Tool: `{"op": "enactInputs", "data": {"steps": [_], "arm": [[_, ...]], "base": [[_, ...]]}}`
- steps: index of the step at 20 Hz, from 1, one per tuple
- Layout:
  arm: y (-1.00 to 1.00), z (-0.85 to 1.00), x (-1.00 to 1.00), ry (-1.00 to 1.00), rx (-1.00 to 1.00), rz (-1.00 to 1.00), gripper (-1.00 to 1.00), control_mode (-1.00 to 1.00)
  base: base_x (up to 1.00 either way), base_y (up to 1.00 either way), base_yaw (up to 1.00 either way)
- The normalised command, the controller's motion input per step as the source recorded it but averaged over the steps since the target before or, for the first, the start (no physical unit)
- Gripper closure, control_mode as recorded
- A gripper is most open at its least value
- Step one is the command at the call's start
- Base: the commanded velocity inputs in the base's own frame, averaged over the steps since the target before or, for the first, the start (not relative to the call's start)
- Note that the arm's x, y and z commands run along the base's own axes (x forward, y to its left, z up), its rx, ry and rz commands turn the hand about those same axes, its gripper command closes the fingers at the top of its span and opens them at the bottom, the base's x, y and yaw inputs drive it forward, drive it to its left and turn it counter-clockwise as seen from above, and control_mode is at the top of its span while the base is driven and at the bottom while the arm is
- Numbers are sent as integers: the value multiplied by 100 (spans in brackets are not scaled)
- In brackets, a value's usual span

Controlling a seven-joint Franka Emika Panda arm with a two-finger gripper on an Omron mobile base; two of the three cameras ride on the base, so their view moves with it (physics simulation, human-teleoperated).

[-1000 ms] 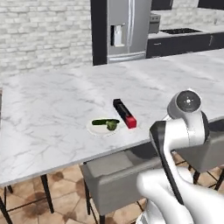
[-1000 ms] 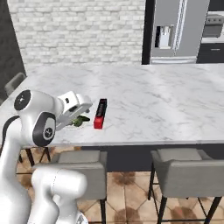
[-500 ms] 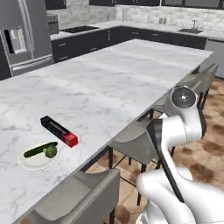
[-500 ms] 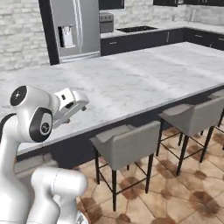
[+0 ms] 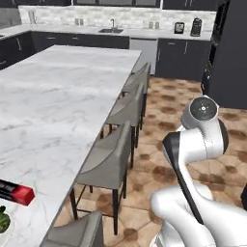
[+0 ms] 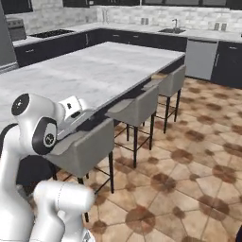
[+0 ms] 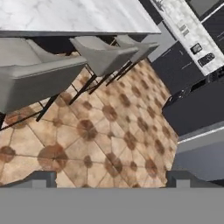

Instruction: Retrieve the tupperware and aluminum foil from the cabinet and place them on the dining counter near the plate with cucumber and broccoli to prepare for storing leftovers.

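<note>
One gripper (image 7: 112, 177), jaws spread wide with nothing between them, looks down along its two dark finger tips (image 7: 39, 178) at brown floor tiles (image 7: 109, 131), with the grey stools (image 7: 39, 74) and the edge of the dining counter (image 7: 74, 17) just beyond. That counter is the landmark. In the left base view the aluminum foil (image 5: 15, 192) lies on its marble top near the close end, a black carton with a red end, long axis running roughly across the slab, and just past it toward the near corner sits a bit of green food on the plate (image 5: 4, 231). The arm is tucked up beside the stool row, off the counter's long side, so the foil lies to the robot's left and already on the slab. The tupperware is not to be made out, and the hand faces away from the counter toward the dark lower cupboards (image 5: 181, 58) across the floor; I judge the coming move turns on heading that way for the box.
</note>
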Motion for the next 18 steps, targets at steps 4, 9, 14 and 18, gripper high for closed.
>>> {"op": "enactInputs", "data": {"steps": [4,9,14,18], "arm": [[0,0,0,0,0,0,-100,100],[0,0,0,0,0,0,-100,100],[0,0,0,0,0,0,-100,100],[0,0,0,0,0,0,-100,100]], "base": [[38,0,-69],[60,0,-62],[100,49,-32],[100,68,-13]]}}
